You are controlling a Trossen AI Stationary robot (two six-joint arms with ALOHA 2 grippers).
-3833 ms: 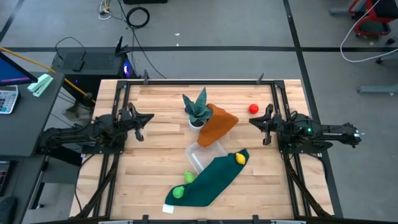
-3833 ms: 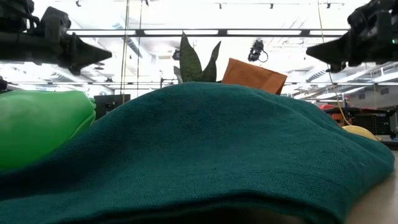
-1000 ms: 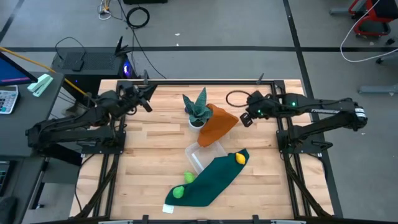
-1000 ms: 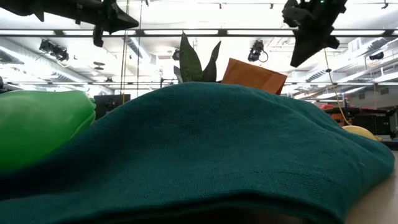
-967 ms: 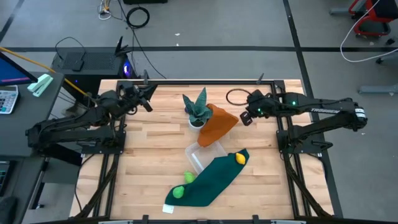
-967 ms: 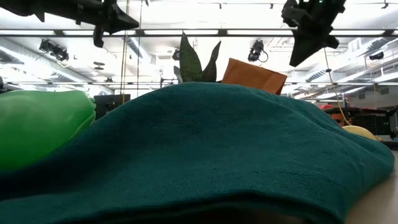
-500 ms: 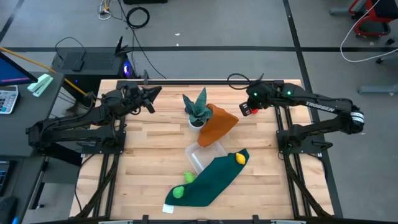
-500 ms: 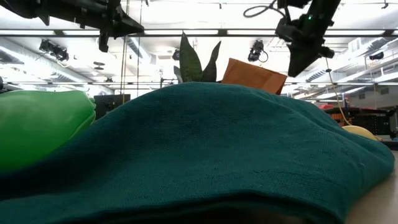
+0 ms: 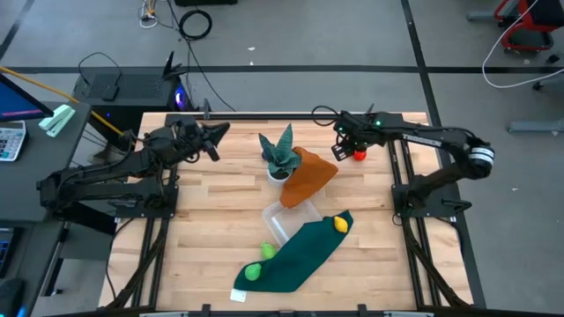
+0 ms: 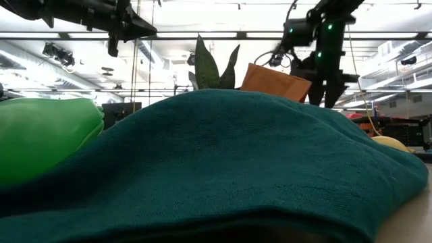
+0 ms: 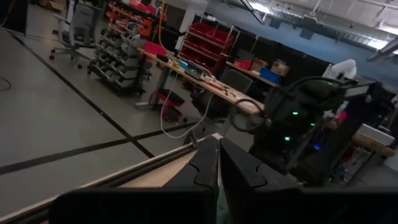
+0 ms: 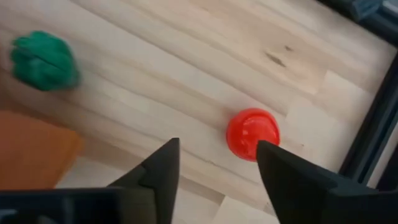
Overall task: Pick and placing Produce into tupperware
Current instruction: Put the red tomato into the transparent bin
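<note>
The right gripper (image 9: 346, 150) hangs in the upper right of the high view with its fingers (image 12: 163, 169) apart and nothing between them, just beside the red ball (image 9: 359, 154) on the wooden surface (image 9: 220, 194). The left gripper (image 9: 214, 135), fingers together, hovers at upper left. The clear box (image 9: 291, 217) lies at centre, beside the green cloth (image 9: 300, 255)

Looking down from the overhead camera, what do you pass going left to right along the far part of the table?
Left gripper → potted plant → orange cloth → right gripper, just above the red ball.
</note>
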